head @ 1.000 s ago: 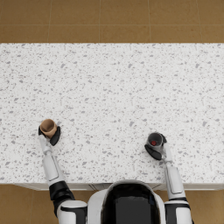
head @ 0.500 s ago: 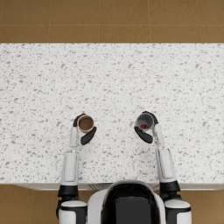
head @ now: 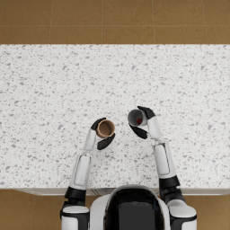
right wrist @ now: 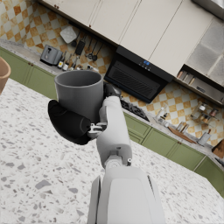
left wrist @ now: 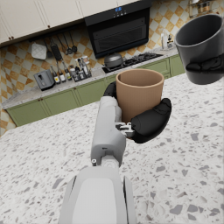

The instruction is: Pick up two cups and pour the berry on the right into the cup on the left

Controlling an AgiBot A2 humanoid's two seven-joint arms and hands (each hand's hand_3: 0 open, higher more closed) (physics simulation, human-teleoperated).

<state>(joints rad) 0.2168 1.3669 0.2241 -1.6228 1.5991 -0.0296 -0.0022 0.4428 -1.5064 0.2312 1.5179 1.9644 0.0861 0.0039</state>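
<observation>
Both arms are stretched forward and angled in toward each other. Left hand (head: 102, 134) has its fingers wrapped round the brown cup (head: 105, 129), held upright. Right hand (head: 143, 122) grips the grey cup (head: 136, 117), tipped toward the left one.

Checked all three views and I can't read a single word, number or logo anywhere. Both cups look plain to me, and the stuff in the kitchen background is too small and blurry to make out any labels.
</observation>
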